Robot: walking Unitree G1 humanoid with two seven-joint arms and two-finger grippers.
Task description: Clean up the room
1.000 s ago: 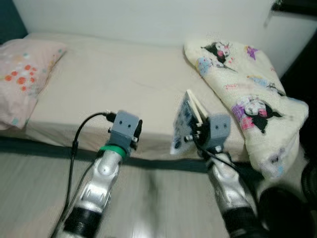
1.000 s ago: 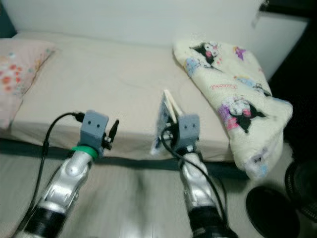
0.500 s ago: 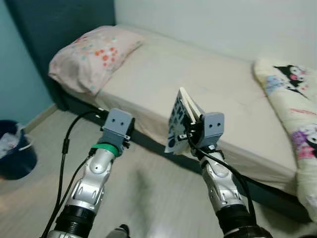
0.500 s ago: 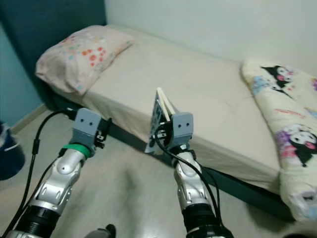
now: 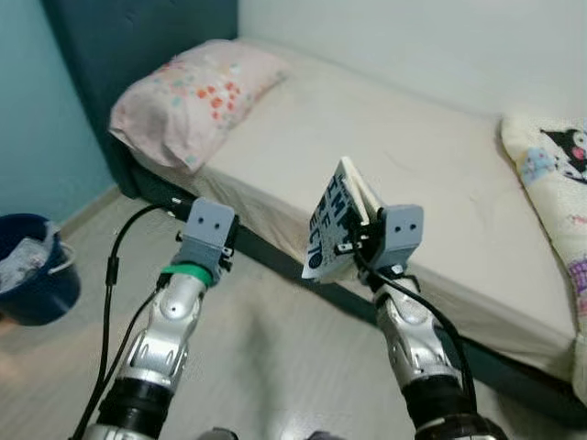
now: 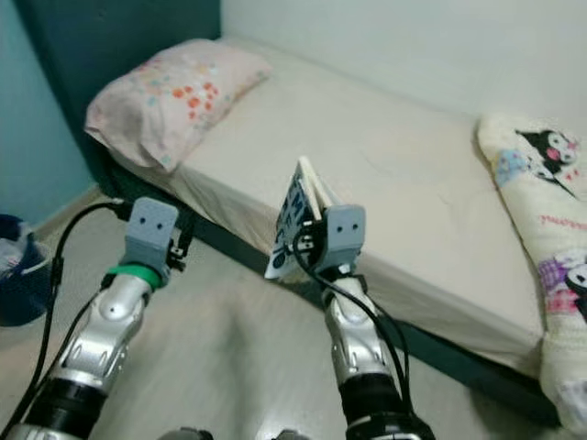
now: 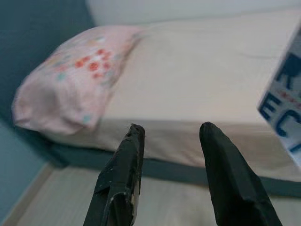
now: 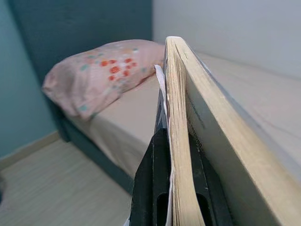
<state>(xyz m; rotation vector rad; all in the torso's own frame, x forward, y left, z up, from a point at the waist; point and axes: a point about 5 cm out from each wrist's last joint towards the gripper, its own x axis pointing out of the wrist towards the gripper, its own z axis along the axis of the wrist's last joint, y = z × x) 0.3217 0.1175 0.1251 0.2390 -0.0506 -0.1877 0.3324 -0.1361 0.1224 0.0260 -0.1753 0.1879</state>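
Pale wooden floor [image 5: 275, 357] under both arms, open on the near side, bounded ahead by the dark base of a bed [image 5: 431, 174] that runs slantwise past both grippers. Cream mattress edge just beyond the right gripper [image 5: 359, 240], bare and flat behind it up to the white wall. Pink flowered pillow [image 5: 188, 96] at the head end, ahead of the left gripper [image 5: 225, 246] and beyond it, against a dark teal headboard [image 5: 138, 37]. Cartoon-print blanket [image 6: 541, 211] far off on the outer side of the right gripper, lying on the mattress.

Dark blue bin [image 5: 32, 270] on the floor, well apart on the outer side of the left gripper, with light crumpled trash [image 5: 26, 261] inside.

Right gripper clamped on a book [image 5: 335, 225], held upright on its edge above the floor before the bed, blue lettering on the cover, yellowish pages [image 8: 176, 122] seen between the fingers [image 8: 153, 188]. Left gripper spread apart, holding nothing, in the air near the bed base.

Compared with half a second ago: view shifted somewhat, pillow and bin larger and nearer, book tilted more toward the left gripper, same grip.
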